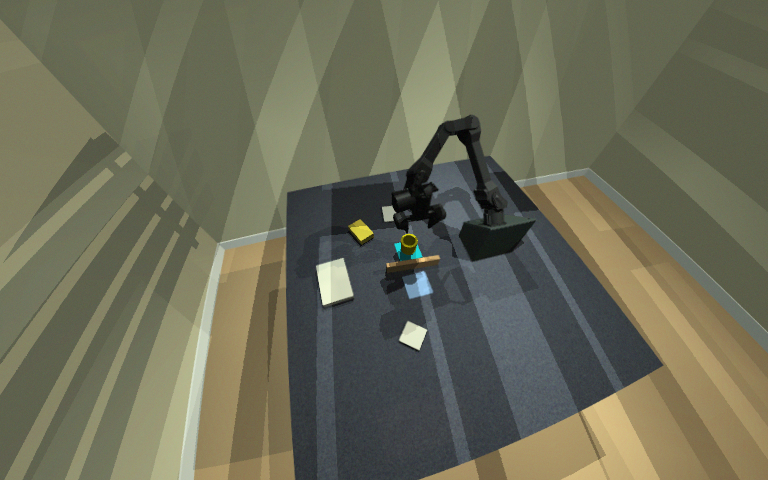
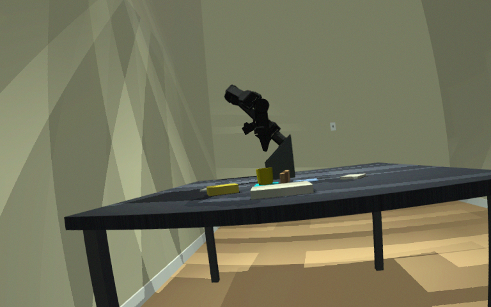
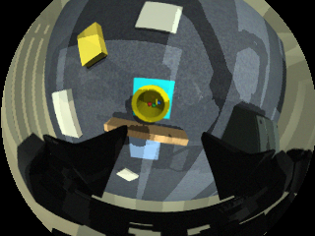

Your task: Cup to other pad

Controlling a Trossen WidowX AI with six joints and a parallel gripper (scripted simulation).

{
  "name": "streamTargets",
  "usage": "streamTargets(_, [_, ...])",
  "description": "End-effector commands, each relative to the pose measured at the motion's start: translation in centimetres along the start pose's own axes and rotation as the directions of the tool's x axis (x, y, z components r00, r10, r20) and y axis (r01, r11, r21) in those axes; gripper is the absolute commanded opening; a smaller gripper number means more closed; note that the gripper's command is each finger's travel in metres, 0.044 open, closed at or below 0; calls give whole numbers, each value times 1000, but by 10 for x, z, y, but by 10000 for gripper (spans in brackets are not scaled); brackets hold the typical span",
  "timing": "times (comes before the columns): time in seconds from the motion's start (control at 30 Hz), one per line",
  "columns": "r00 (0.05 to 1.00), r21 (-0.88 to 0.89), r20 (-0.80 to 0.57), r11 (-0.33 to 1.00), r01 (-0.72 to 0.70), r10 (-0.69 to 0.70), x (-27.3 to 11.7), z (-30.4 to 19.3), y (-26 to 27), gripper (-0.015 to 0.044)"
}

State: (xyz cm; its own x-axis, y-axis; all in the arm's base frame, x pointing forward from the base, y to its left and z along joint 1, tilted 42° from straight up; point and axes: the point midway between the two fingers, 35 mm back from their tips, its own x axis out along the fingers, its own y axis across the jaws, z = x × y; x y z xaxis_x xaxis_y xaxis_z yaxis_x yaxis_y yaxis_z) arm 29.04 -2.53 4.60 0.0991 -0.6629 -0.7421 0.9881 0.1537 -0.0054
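Note:
A yellow cup (image 1: 408, 247) (image 2: 264, 176) (image 3: 135, 104) stands upright on the cyan pad (image 1: 399, 249) (image 2: 257, 185) (image 3: 169, 87). Several small marbles (image 3: 154, 104), red, green and blue among them, lie inside it in the wrist view. The light blue pad (image 1: 418, 285) (image 2: 307, 180) (image 3: 150, 151) has nothing on it and lies beyond a wooden bar. My gripper (image 1: 419, 226) (image 2: 265, 149) (image 3: 165, 133) is wide open and empty, raised above the cup and not touching it.
The wooden bar (image 1: 412, 264) (image 2: 282, 177) (image 3: 148, 131) stands between the pads. A yellow block (image 1: 360, 232) (image 2: 222, 189) (image 3: 92, 45), a large white slab (image 1: 334, 281) (image 2: 281, 190) (image 3: 66, 113) and two white tiles (image 1: 387, 213) (image 1: 413, 335) lie around. The dark base wedge (image 1: 495, 238) supports the arm.

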Motion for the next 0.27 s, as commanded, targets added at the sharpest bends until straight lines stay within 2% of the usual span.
streamTargets(0.0, [1000, 10, -3, 1000, 1, -1, -8, 0, 0, 440])
streamTargets(0.23, [1000, 1, 0, 1000, -3, 3, -4, 0, 1, 440])
